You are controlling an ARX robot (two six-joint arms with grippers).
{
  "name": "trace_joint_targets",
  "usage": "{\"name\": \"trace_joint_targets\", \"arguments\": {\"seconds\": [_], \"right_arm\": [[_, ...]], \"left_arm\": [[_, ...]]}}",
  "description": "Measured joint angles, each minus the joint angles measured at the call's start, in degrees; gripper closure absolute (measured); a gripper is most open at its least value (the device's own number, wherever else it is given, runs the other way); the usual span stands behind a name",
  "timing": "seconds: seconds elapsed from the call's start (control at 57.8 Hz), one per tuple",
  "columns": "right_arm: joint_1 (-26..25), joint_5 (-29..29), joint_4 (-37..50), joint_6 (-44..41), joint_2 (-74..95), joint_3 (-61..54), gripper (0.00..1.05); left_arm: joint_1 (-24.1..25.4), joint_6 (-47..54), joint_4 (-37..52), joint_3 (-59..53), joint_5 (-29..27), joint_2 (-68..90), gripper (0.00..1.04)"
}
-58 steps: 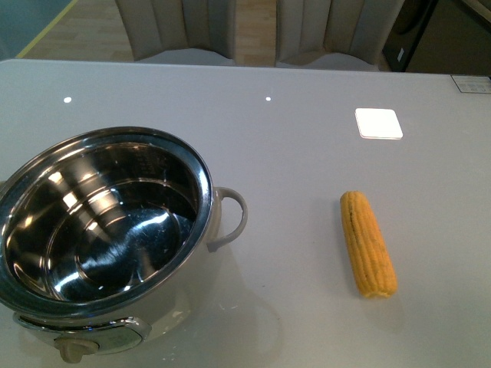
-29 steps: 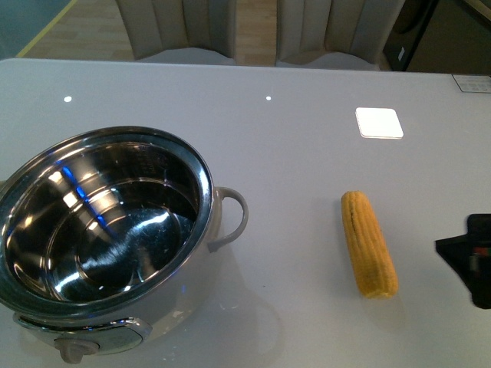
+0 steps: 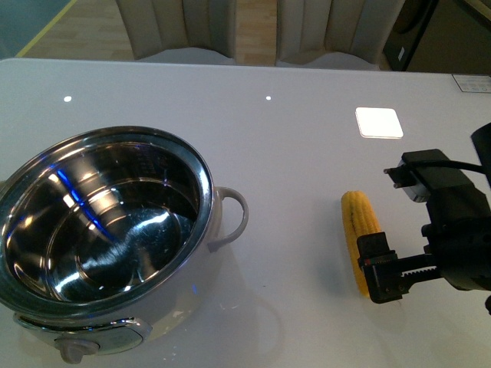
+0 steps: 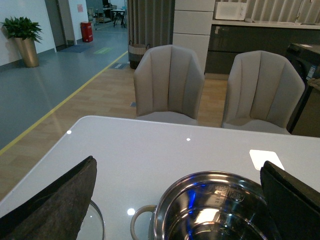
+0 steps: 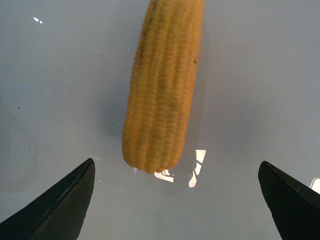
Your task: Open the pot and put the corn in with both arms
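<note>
The pot (image 3: 107, 222) stands open at the table's front left, its shiny steel inside bare, with a cream loop handle (image 3: 230, 218) on its right. The corn (image 3: 359, 226) lies to the right, lengthwise away from me. My right gripper (image 3: 414, 276) hangs open over the corn's near end, and one black finger (image 3: 377, 268) hides that end. In the right wrist view the corn (image 5: 162, 90) lies ahead between the wide-apart fingertips (image 5: 60, 205), touching neither. The left gripper (image 4: 175, 205) is open above the pot (image 4: 215, 210) and is out of the front view.
A curved glass edge (image 4: 97, 227) lies on the table beside the pot in the left wrist view. A white square patch (image 3: 378, 123) marks the table behind the corn. Two beige chairs (image 3: 184, 31) (image 3: 330, 31) stand past the table's far edge.
The right arm has come in from the right and now hangs over the corn's near end. A blue reflection has appeared inside the pot. Pot and corn have not moved.
</note>
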Motion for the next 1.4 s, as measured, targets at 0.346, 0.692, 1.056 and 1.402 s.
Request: {"name": "trace_joint_targets", "arguments": {"seconds": [0.346, 0.692, 1.056, 1.402], "right_arm": [[2.05, 0.59, 0.35, 0.31, 12.41, 7.67, 0.24], [2.95, -4.00, 0.07, 0.66, 0.11, 2.08, 0.77], [7.50, -10.10, -6.36, 9.68, -19.93, 2.71, 0.82], [16.22, -12.90, -7.72, 17.75, -20.28, 10.86, 0.84]], "left_arm": [[0.00, 0.00, 0.00, 0.00, 0.02, 0.00, 0.07], [0.00, 0.00, 0.00, -0.02, 0.00, 0.00, 0.07], [0.00, 0.00, 0.00, 0.00, 0.00, 0.00, 0.07], [0.00, 0.02, 0.00, 0.00, 0.00, 0.00, 0.07]]}}
